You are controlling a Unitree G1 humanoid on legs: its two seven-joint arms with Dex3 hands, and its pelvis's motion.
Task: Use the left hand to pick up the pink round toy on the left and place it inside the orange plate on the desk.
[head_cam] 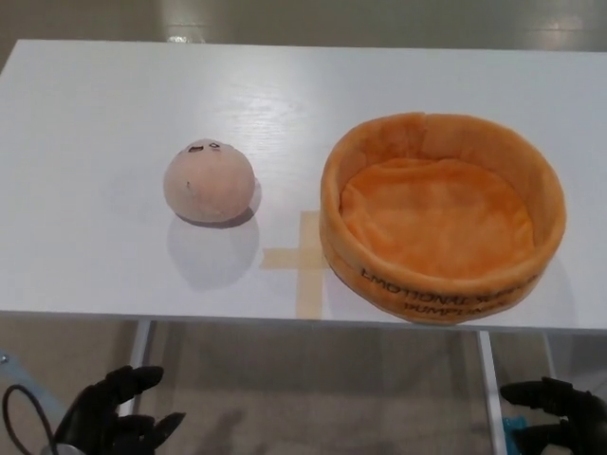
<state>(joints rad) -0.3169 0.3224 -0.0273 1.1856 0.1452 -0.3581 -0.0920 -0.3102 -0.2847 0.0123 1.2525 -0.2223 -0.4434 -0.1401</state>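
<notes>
The pink round toy (209, 181) with a small face sits on the white desk (95, 142), left of centre. To its right stands the orange plush plate (442, 216), a round soft bowl with black lettering on its front wall; nothing lies inside it. My left hand (114, 423) hangs below the desk's front edge at the bottom left, fingers apart and holding nothing. At the bottom right corner my right hand (560, 427) also sits below the desk, fingers spread and empty. Both hands are far from the toy.
A tan tape cross (302, 261) marks the desk between the toy and the plate. White desk legs (140, 346) show below the front edge, above a beige floor. A black cable (19, 417) loops by my left hand.
</notes>
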